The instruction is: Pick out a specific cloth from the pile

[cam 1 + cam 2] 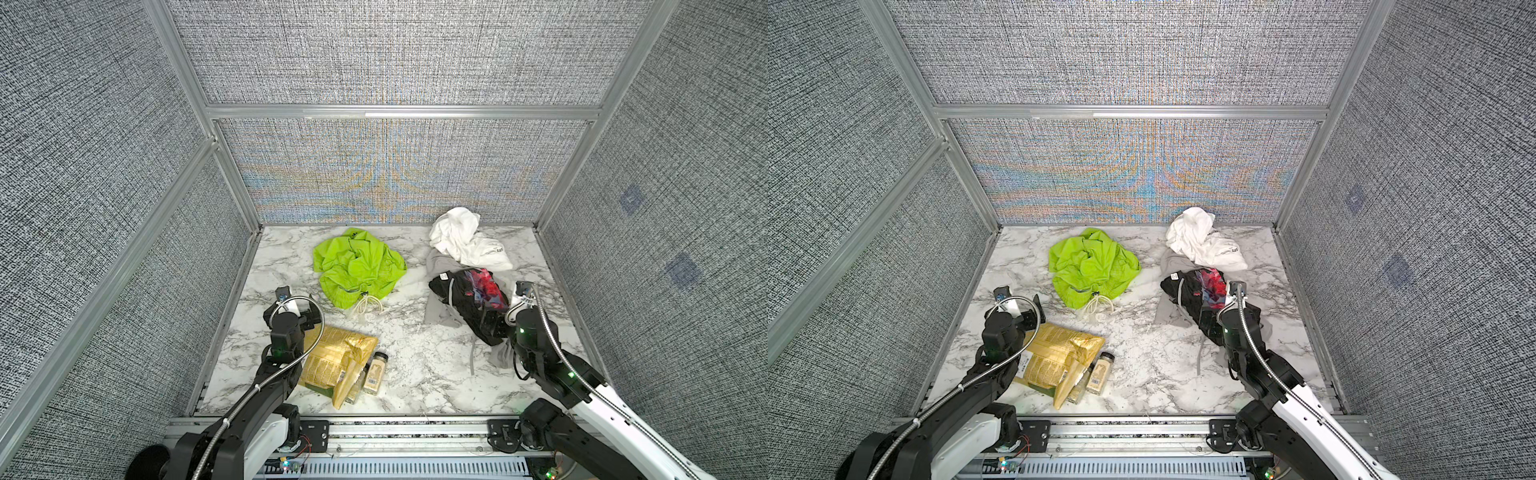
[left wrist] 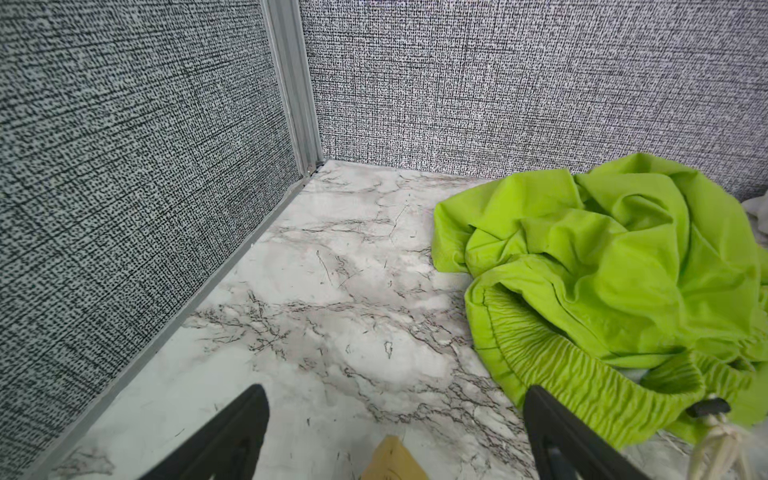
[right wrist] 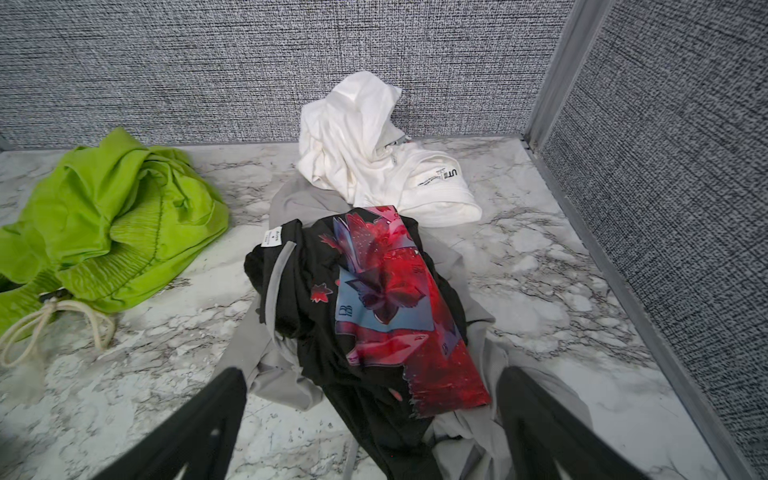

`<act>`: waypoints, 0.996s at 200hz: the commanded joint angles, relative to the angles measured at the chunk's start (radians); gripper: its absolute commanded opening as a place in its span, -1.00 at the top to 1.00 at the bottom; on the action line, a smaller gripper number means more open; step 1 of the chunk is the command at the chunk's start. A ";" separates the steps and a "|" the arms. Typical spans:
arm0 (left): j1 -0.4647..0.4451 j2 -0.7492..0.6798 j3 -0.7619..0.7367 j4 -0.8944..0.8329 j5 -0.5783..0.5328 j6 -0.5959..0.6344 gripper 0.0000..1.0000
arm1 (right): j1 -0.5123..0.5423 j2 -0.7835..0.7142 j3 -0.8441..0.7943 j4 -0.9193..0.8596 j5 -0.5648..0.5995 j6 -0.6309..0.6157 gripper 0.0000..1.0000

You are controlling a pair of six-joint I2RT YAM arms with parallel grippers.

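You'll find the cloth [image 1: 358, 266] crumpled near the middle of both top views, alone on the counter [image 1: 415, 365] and well apart from the pile [image 1: 467, 286] at centre right. Your left gripper [image 2: 397, 392] is spread and empty near the cloth. Your right gripper [image 3: 371, 374] is spread and empty at the pile's near edge.

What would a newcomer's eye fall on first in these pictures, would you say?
The lime-green cloth stands out most, crumpled by itself on the marble table toward the back, apart from the pile at the right. Next comes the red print on the black garment atop that pile.
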 commanded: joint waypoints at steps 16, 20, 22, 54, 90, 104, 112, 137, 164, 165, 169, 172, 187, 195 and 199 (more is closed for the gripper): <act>0.024 0.115 -0.030 0.301 0.038 0.077 -0.97 | -0.008 0.015 -0.026 0.066 0.113 0.006 -0.98; 0.025 0.130 -0.034 0.326 0.039 0.079 -0.97 | -0.010 0.018 -0.028 0.069 0.118 0.006 -0.98; 0.026 0.138 -0.037 0.340 0.039 0.080 -0.97 | -0.012 0.019 -0.029 0.070 0.120 0.006 -0.98; 0.048 0.256 -0.067 0.524 0.049 0.078 -0.97 | -0.025 0.050 -0.037 0.078 0.151 0.017 -0.98; 0.068 0.358 -0.069 0.644 0.098 0.110 -0.97 | -0.048 0.058 -0.052 0.099 0.154 0.029 -0.98; 0.077 0.393 -0.073 0.684 0.115 0.107 -0.97 | -0.058 0.058 -0.064 0.118 0.155 0.025 -0.98; 0.083 0.415 -0.078 0.713 0.119 0.103 -0.97 | -0.066 0.058 -0.069 0.129 0.154 0.021 -0.98; 0.092 0.478 -0.079 0.772 0.141 0.099 -0.97 | -0.103 0.098 -0.081 0.167 0.141 0.004 -0.98; 0.095 0.555 -0.057 0.813 0.168 0.110 -0.97 | -0.151 0.128 -0.116 0.280 0.106 -0.039 -0.98; 0.096 0.555 -0.056 0.809 0.170 0.110 -0.97 | -0.153 0.130 -0.116 0.282 0.103 -0.040 -0.98; 0.096 0.548 -0.051 0.787 0.174 0.110 -0.97 | -0.163 0.136 -0.119 0.295 0.093 -0.045 -0.98; 0.096 0.541 -0.046 0.769 0.179 0.110 -0.98 | -0.170 0.141 -0.121 0.305 0.087 -0.049 -0.98; 0.099 0.537 -0.026 0.719 0.208 0.117 -0.97 | -0.216 0.174 -0.131 0.366 0.050 -0.078 -0.98; 0.101 0.548 -0.034 0.757 0.212 0.117 -0.97 | -0.243 0.194 -0.134 0.404 0.024 -0.099 -0.98; 0.102 0.552 -0.036 0.764 0.214 0.117 -0.97 | -0.255 0.204 -0.137 0.423 0.008 -0.107 -0.98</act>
